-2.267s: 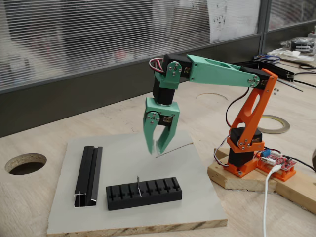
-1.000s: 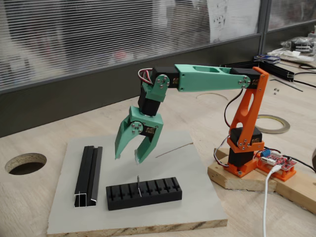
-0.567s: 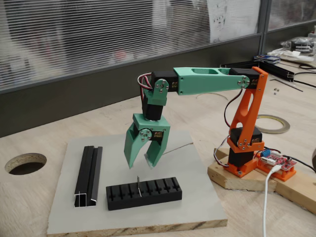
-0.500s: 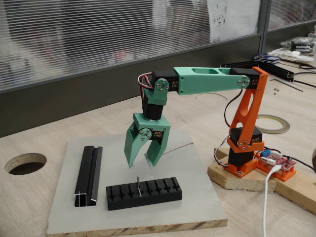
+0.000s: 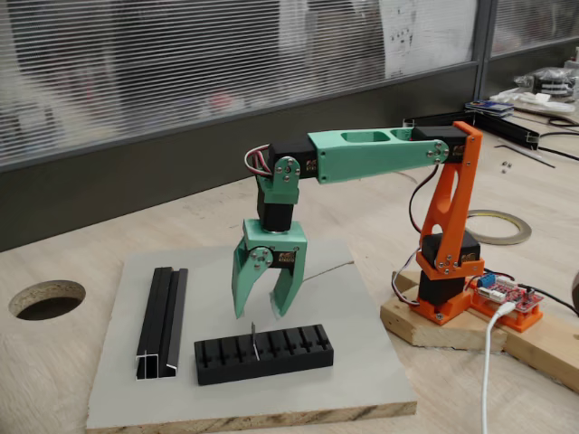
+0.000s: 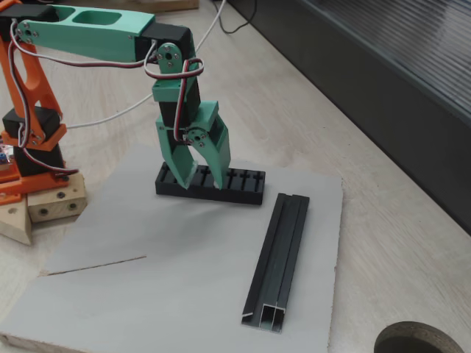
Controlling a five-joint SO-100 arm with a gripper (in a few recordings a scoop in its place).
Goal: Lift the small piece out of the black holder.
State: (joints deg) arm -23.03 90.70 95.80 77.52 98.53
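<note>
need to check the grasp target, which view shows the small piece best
The fixed view from the front: the small piece stands upright in the black holder, clear below the open gripper. In the other fixed view the gripper covers that part of the holder.

No text, label, brand, number or sign can be read in either fixed view. A white sheet (image 5: 423, 34) hangs on the window at the back and carries some small dark marks, but they are too small and too blurred to read. The red board (image 5: 508, 298) beside the arm's base has tiny parts on it, and no printing on it is legible. The servos of the arm show no readable lettering at this size.
</note>
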